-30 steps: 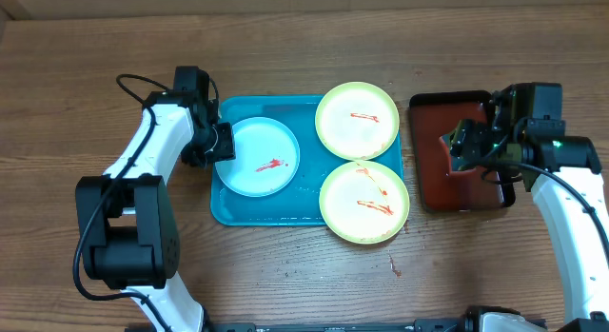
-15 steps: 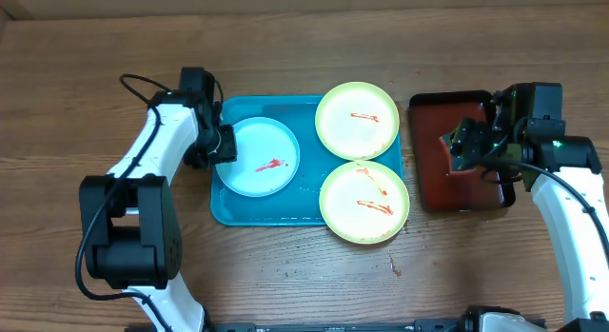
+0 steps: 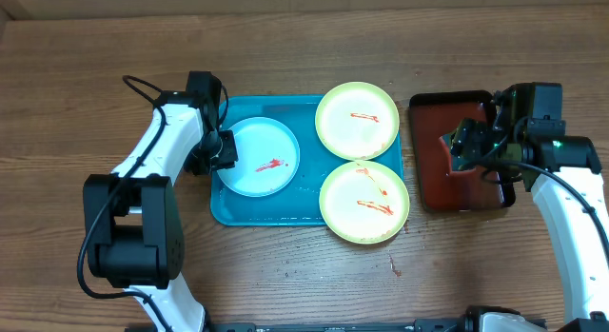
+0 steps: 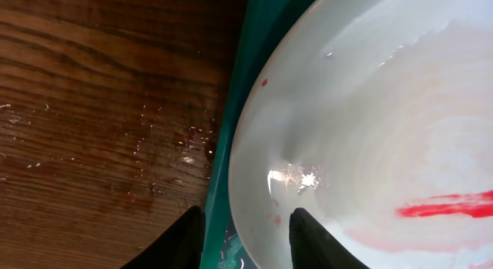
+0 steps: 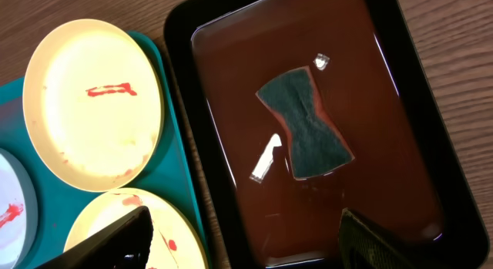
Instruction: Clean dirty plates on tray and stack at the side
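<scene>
Mint-white plate (image 3: 259, 156) has its rim inside the spread left pincer (image 4: 246, 242); right pincer (image 5: 246, 242) gapes above the red tray (image 5: 231, 107).

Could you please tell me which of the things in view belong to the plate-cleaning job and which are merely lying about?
Job: mint-white plate, far yellow-green plate, near yellow-green plate, turquoise tray; probably the sponge in the dark red tray, for wiping.

Lying about: red smear on the table.

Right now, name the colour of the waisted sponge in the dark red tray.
Dark grey-green sponge; clearest in the right wrist view.
</scene>
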`<state>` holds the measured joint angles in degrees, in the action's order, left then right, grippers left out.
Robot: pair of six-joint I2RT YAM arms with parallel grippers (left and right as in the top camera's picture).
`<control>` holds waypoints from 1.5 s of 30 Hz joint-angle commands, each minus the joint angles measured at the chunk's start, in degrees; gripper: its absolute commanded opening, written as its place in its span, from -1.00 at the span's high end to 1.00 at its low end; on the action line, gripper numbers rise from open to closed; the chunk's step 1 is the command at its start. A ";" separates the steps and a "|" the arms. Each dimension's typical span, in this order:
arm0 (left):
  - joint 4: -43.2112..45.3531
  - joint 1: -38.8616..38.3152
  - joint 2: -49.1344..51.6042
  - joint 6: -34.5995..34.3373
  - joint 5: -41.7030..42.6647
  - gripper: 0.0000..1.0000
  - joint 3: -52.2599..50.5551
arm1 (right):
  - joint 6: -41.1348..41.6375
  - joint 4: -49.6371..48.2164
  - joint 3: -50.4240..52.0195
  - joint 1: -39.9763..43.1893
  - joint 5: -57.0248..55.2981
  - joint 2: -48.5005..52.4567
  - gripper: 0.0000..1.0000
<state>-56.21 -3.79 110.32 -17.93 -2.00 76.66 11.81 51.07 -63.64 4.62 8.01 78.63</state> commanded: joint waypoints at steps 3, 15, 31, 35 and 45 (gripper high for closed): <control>0.11 -0.96 3.34 -2.05 2.05 0.32 0.59 | 0.24 -0.13 -1.07 0.13 -0.96 -0.07 -0.54; 2.89 -1.11 6.16 -2.01 2.01 0.77 0.59 | 0.44 -1.57 -0.76 0.68 -2.47 0.70 -0.34; 15.21 -1.07 6.16 4.15 0.31 0.17 0.59 | -4.96 -13.75 -0.76 0.87 -5.86 11.34 -0.43; 16.13 -1.07 6.19 5.57 0.37 0.58 0.59 | -7.65 -15.21 -0.76 1.73 -5.60 11.74 -0.43; 13.79 -1.07 6.21 5.97 0.52 0.92 0.59 | -11.06 -13.51 -0.76 4.46 2.21 16.31 -0.36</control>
<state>-41.52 -4.91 115.20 -12.45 -0.08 77.62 2.17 37.28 -63.64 8.95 6.96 93.67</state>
